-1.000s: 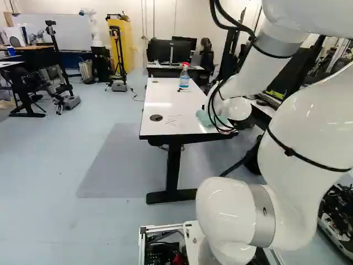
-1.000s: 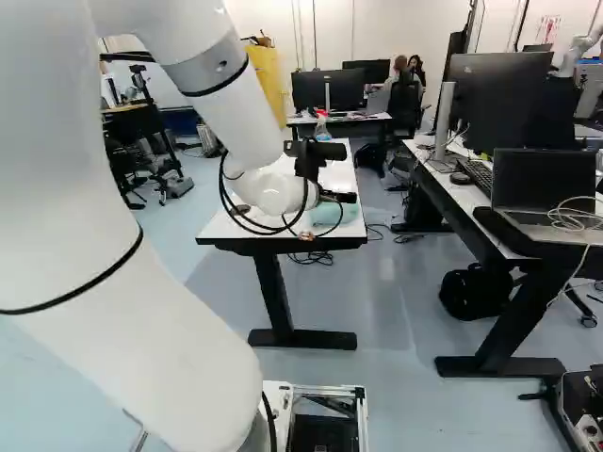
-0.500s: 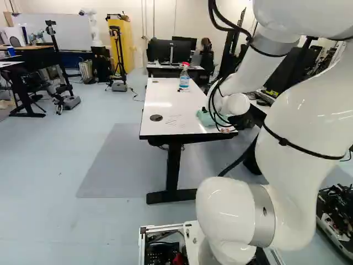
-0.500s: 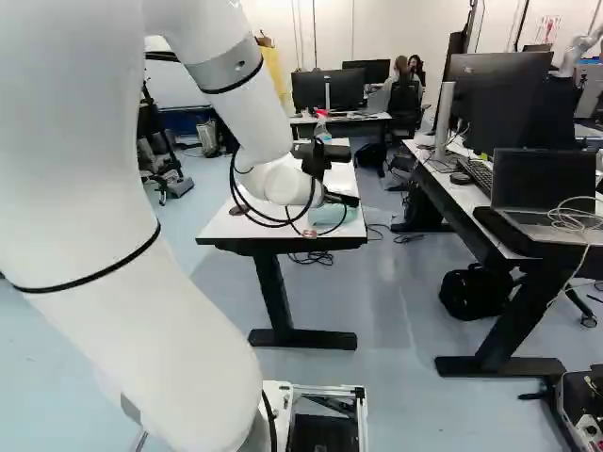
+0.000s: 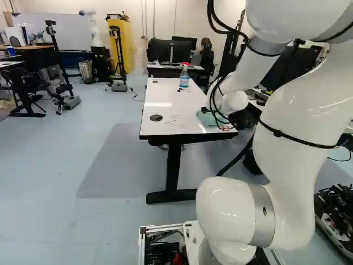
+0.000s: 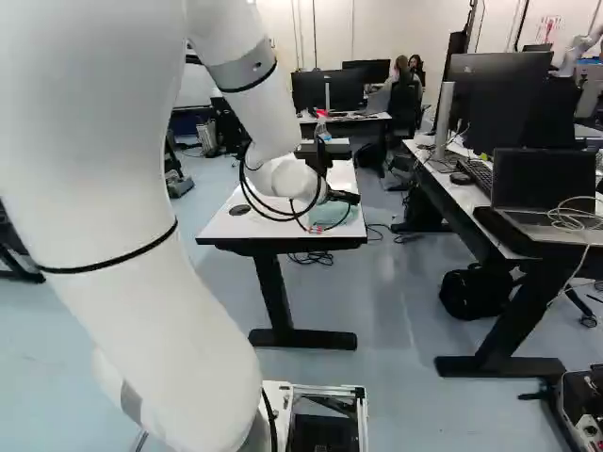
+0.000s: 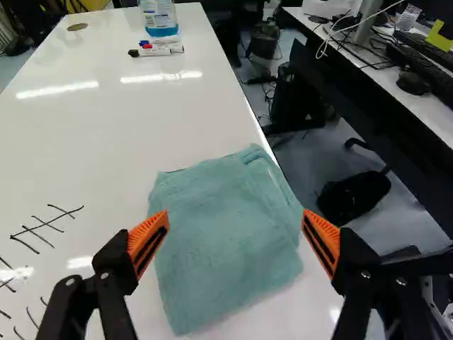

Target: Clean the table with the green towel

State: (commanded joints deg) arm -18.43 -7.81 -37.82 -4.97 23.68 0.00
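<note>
Towel (image 7: 226, 241): blue-green, soft-looking, folded into a rough square, layers showing at its far corner
Towel's place: on the worktop (image 7: 120, 134), between and ahead of my fingers
My hand (image 6: 341, 198): fingers spread wide apart
Black strokes (image 7: 47, 224): beside my hand
Bottle (image 7: 159, 15), markers (image 7: 157, 51): farther ahead of my hand

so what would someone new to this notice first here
Most likely the big white arm, filling the right side of the left base view. Then the folded green towel, lying on the glossy white table between the gripper's open orange-padded fingers. Black pen marks stand out on the white top beside the towel.
</note>
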